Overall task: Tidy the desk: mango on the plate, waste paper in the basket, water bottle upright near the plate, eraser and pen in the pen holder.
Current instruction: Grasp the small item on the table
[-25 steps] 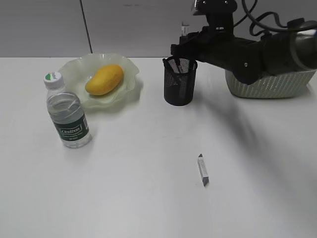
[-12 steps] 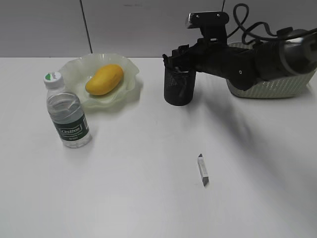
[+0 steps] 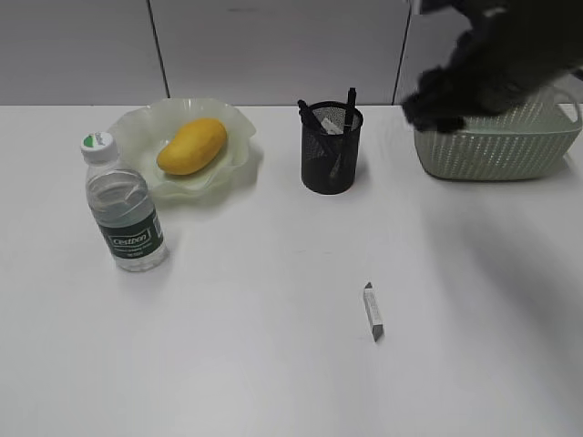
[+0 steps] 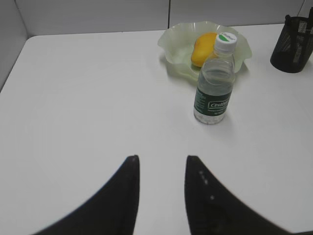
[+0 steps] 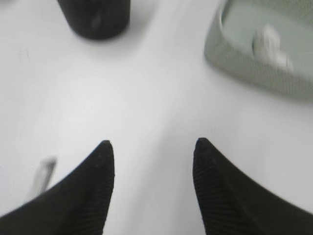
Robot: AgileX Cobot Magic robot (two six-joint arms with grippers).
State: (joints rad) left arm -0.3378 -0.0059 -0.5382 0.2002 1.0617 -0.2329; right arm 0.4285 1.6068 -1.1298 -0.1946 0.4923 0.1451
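- Yellow-orange mango [image 3: 191, 146] lies in the ruffled green plate [image 3: 137, 127], upper left of the frame; the water bottle [image 3: 123, 205] stands upright just beside it.
- Black mesh pen holder [image 3: 330, 150] holds dark pens, top centre.
- Waste paper [image 5: 270, 43] sits inside the basket [image 3: 496, 146], upper right.
- A small grey stick [image 3: 373, 311] lies on the bench [image 3: 255, 346], lower centre.
- Left pincer [image 4: 161, 169] gapes narrowly, empty; right pincer [image 5: 152, 154] spreads wide, empty.

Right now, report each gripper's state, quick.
Left gripper: open, holding nothing.
Right gripper: open, holding nothing.
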